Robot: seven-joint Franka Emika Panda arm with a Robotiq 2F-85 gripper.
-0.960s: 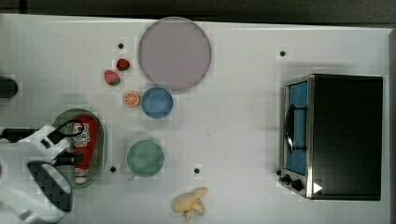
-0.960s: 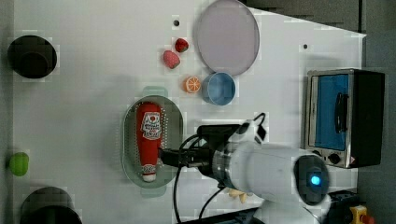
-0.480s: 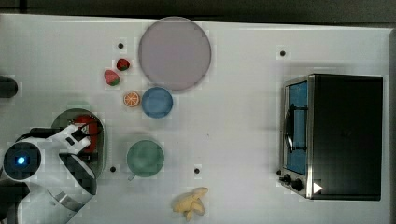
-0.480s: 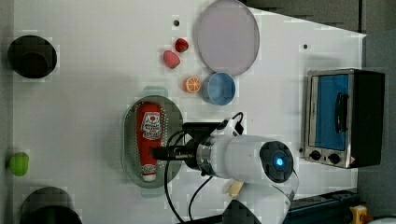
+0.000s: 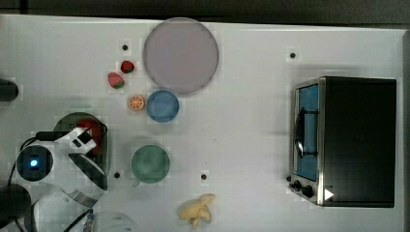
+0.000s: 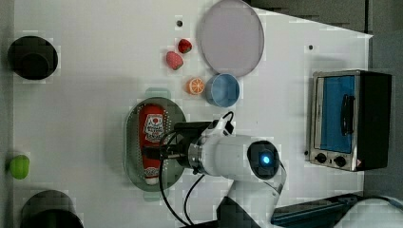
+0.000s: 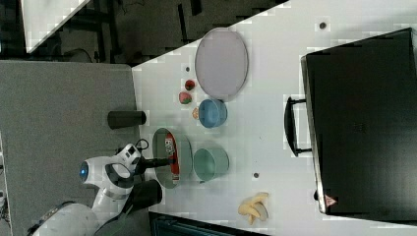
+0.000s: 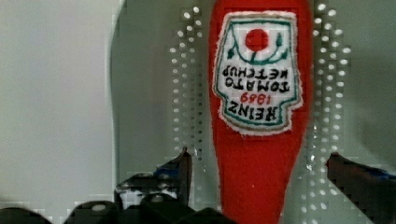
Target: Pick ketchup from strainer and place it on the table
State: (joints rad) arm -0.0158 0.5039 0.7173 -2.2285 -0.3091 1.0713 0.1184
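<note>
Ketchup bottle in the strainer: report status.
Hand open, fingers astride the slim red ketchup bottle. Bottle lying in pale green oval strainer, not gripped. Nothing in the way.

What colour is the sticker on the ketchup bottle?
The label on the ketchup is white with a green border and a red tomato, clearest in the wrist view.

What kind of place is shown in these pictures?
Probably a robot lab's play-kitchen tabletop: a white table with toy food such as a banana and a ketchup in a strainer, plus a small toaster oven.
</note>
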